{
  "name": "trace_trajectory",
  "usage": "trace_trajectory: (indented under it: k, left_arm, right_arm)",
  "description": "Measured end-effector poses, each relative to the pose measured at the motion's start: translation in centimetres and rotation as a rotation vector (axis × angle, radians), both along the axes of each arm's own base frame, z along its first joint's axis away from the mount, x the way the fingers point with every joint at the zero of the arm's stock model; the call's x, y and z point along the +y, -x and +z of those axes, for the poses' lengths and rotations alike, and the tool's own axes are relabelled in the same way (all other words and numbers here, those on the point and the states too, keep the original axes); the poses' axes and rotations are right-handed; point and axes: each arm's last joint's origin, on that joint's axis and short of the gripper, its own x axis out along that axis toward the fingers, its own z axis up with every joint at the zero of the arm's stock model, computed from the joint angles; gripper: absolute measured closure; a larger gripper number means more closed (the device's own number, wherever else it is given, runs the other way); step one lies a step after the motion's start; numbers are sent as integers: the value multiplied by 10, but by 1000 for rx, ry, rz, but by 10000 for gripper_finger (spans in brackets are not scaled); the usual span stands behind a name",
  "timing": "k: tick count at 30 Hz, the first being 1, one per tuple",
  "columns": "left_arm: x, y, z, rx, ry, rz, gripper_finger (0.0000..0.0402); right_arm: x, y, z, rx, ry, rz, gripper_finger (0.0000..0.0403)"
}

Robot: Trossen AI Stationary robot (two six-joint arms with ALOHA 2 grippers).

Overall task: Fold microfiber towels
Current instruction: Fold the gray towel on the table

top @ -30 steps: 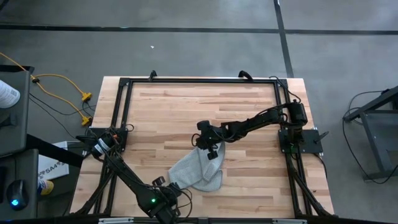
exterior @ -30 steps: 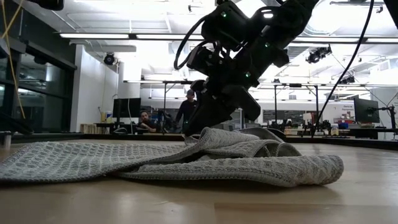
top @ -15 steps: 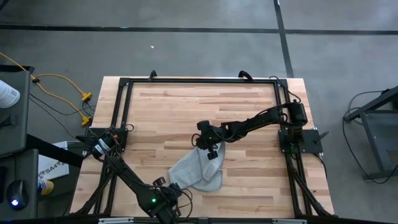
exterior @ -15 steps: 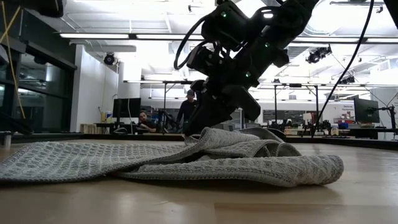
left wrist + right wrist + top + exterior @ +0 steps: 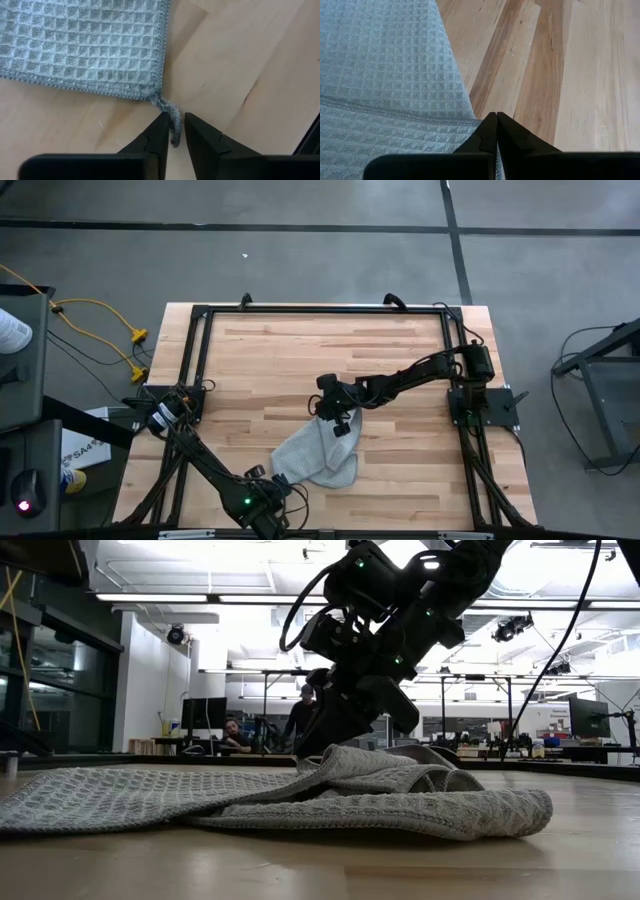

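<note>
One light grey waffle-weave microfiber towel [image 5: 316, 458] lies crumpled on the wooden table, near the front edge; in the low view the towel [image 5: 300, 802] lies flat on the left and is bunched into folds on the right. My right gripper [image 5: 339, 426] is shut at its far corner. My left gripper [image 5: 173, 126] points down at the towel's near left corner [image 5: 274, 476]. Its fingers stand a narrow gap apart, on either side of the corner's thread tail [image 5: 169, 107]. My right gripper pinches the towel at its hemmed edge [image 5: 468, 119] between its two fingers, slanting down from the table's right and far side. The cloth rises to the fingers [image 5: 322, 754]; the rest lies slack on the table. My left gripper has the thread tail between its fingers; whether they touch it I cannot tell.
A black frame rail [image 5: 320, 308] runs round the tabletop, and each arm's base stands at a side. Bare wood [image 5: 320, 350] lies on the far side of the towel. People [image 5: 300, 712] sit and stand in the room behind the table.
</note>
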Motion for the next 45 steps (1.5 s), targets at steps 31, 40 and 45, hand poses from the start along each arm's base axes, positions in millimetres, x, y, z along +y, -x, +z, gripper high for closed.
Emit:
trace_trajectory:
  k: [31,40,45]
  left_arm:
    - [22,18,38,208,-350,23,401]
    - [37,30,45,294,-543,51,401]
    - [41,27,49,251,-607,-24,401]
  right_arm:
    - [24,-2,8,-111,296,-245,401]
    - [45,12,43,-206,391,-402,401]
    - [53,27,71,-248,386,-494,401]
